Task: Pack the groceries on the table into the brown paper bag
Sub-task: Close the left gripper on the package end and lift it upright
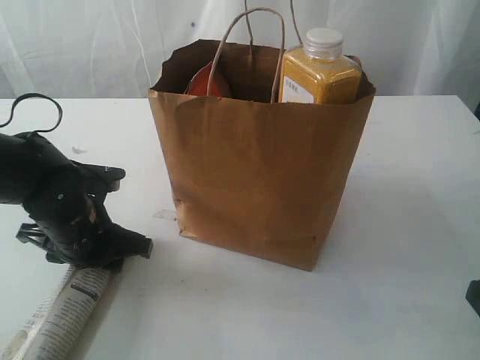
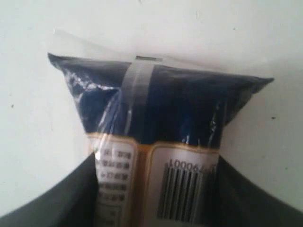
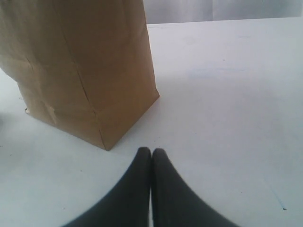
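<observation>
The brown paper bag (image 1: 255,172) stands upright mid-table, its corner also in the right wrist view (image 3: 80,61). Out of its open top rise the yellow juice bottle (image 1: 319,71) with its white cap and, on the left side, an orange-brown pouch (image 1: 206,81). The long pasta packet (image 1: 67,307) lies flat at the front left. My left gripper (image 1: 97,259) is low over its near end; up close, both dark fingers (image 2: 71,198) are still closing towards the packet's sides (image 2: 156,109). My right gripper (image 3: 151,151) is shut and holds nothing, right of the bag. The jar, can and carton are hidden.
The white table (image 1: 405,225) stretches bare to the right of the bag. A white curtain (image 1: 90,45) hangs behind. The bag's twisted handles (image 1: 251,45) stand up over its opening. A dark bit of the right arm (image 1: 474,296) shows at the right edge.
</observation>
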`<state>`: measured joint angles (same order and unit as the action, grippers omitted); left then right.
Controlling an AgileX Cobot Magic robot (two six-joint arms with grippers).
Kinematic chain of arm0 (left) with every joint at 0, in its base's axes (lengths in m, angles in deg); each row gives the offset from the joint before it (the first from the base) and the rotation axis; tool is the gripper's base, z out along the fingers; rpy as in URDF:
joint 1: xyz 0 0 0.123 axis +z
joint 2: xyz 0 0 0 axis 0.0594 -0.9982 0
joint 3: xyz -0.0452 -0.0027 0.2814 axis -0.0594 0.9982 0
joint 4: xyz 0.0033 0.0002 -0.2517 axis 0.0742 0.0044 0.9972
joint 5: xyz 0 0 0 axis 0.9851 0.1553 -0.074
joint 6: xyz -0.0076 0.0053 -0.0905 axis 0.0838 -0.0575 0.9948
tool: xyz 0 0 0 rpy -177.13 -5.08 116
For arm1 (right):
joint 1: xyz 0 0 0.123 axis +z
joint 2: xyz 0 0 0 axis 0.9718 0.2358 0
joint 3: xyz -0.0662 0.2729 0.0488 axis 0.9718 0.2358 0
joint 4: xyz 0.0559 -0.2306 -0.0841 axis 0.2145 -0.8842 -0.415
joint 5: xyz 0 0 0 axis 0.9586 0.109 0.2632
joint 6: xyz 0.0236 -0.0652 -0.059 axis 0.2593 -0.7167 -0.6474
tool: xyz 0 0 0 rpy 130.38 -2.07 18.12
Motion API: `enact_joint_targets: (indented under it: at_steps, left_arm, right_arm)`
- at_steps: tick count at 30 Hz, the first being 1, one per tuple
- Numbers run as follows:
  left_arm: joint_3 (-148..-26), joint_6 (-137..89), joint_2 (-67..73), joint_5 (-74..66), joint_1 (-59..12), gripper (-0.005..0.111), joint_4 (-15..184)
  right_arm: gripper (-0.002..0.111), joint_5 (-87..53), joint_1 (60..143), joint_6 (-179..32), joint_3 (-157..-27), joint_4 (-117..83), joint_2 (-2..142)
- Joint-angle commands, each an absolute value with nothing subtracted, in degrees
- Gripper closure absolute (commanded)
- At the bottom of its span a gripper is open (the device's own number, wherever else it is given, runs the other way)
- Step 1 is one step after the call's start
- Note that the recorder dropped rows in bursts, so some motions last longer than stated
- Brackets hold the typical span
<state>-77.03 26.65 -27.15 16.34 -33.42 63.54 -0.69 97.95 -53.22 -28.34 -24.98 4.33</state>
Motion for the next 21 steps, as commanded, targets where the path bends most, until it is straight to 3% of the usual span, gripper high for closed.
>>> enact_joint_targets:
  at_steps: [1, 9, 21]
  left_arm:
    - [-75.9, 26.2, -29.2, 21.0, -33.2, 0.106, 63.0]
    - [-77.1, 24.7, -25.8, 25.2, -33.2, 0.107, 62.4]
    - [-85.7, 24.9, -7.5, 32.9, -33.2, 0.107, 59.7]
  right_arm:
    - [0.108, -0.9, 97.5, -53.2, -28.1, -25.6, 4.1]
    - [0.108, -0.9, 97.5, -53.2, -28.1, -25.6, 4.1]
    - [0.108, -0.9, 97.5, -53.2, -28.1, -25.6, 4.1]
